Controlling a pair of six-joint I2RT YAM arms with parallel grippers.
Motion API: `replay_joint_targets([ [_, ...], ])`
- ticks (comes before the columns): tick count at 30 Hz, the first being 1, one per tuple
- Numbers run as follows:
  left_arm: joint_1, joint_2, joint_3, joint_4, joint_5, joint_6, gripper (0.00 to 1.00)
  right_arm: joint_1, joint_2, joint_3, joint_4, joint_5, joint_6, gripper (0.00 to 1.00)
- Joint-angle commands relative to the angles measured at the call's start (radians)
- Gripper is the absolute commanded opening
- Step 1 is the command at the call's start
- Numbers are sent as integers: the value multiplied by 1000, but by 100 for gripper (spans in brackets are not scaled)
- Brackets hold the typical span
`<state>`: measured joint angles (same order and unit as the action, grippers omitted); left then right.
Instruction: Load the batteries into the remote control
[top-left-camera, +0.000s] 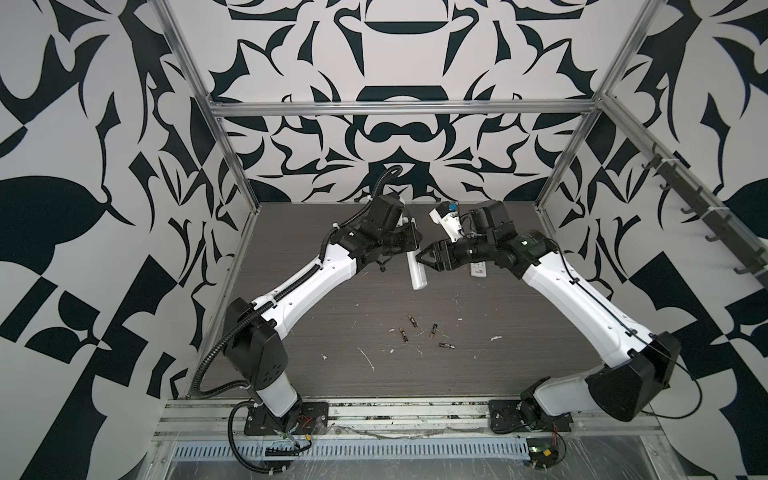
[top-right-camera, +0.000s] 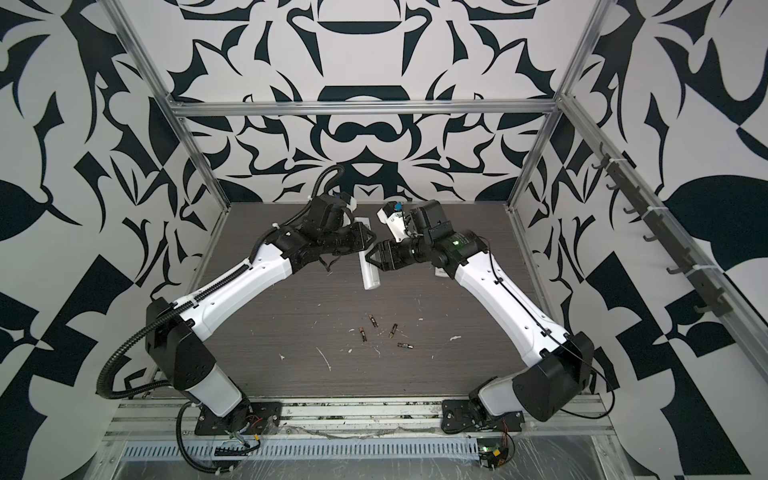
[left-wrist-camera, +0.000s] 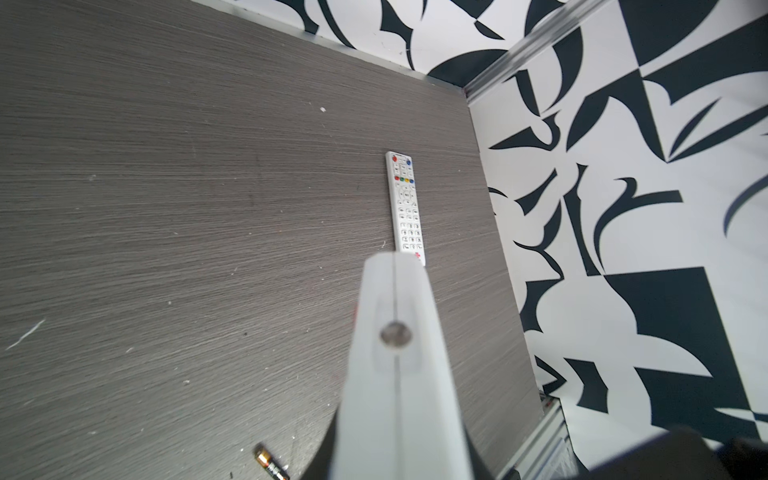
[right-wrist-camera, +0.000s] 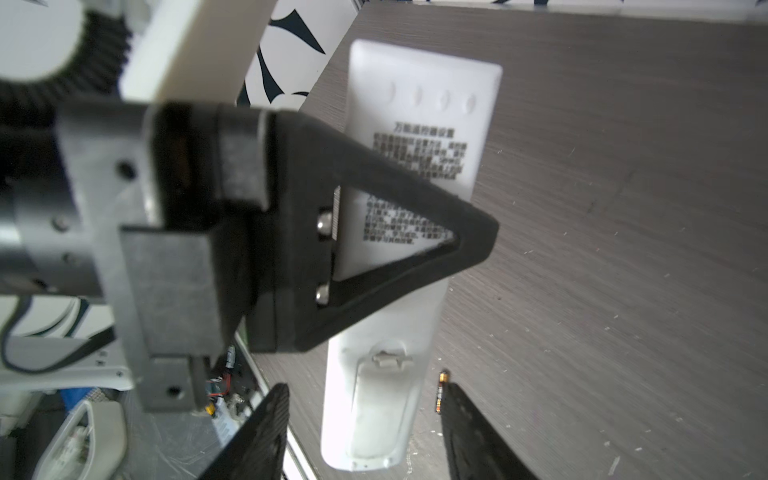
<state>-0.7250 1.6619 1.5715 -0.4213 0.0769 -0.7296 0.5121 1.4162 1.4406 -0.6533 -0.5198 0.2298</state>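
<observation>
Left fingers (right-wrist-camera: 465, 232) clamp the remote control (top-left-camera: 417, 278), long axis running far-to-near; right fingers (right-wrist-camera: 257, 436) spread astride it.

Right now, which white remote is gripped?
The long white plastic remote showing its printed back, clamped in the left claw; the other remote lies buttons-up on the grey table.

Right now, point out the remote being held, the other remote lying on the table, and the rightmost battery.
The held remote (top-left-camera: 417, 276): in a top view, its free end.
The remote on the table (left-wrist-camera: 405, 208): left wrist view, its button face.
The rightmost battery (top-left-camera: 446, 345): in a top view, its middle.
</observation>
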Motion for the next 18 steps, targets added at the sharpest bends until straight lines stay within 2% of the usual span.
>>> replay_joint_targets([
  [1,-4,-28,-21,64,55,4,0,5,-19,32,21,-5,-13,65],
  [7,-5,-48,-41,96,89,9,0,3,-12,24,10,-22,-24,67],
  [18,-5,-54,-38,88,60,12,0,3,-2,-4,-6,6,-24,66],
])
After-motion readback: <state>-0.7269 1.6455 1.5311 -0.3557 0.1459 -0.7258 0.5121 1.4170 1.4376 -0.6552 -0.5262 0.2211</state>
